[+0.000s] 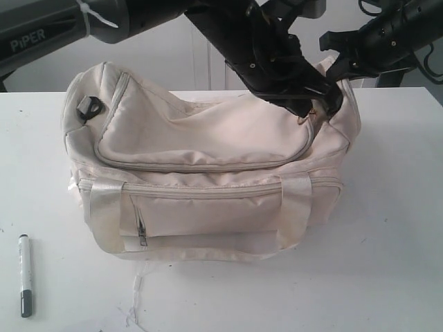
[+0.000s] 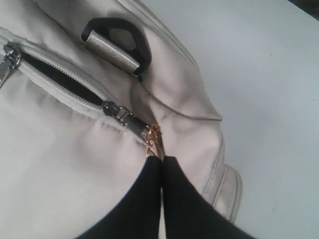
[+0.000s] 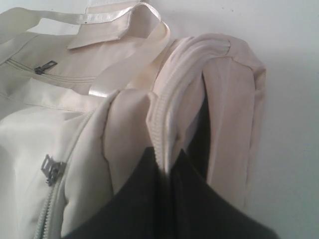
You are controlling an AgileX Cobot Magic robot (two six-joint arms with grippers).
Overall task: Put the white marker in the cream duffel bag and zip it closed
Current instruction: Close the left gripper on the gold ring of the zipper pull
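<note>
On white table point(image 1: 387, 277), cream duffel bag point(image 1: 208, 138), marker point(image 1: 25, 275), pale wall point(image 1: 159, 66)

Matt cloth, satin, metal.
The cream duffel bag point(image 1: 208, 138) is soft matt fabric, its straps point(image 1: 104, 207) glossy satin. At the bag's end, the gold zip pull point(image 2: 153, 142) is shiny metal, the black clip point(image 2: 144, 50) smooth plastic.

left gripper point(image 2: 161, 162) pinched closed | right gripper point(image 3: 168, 164) pinched closed
</note>
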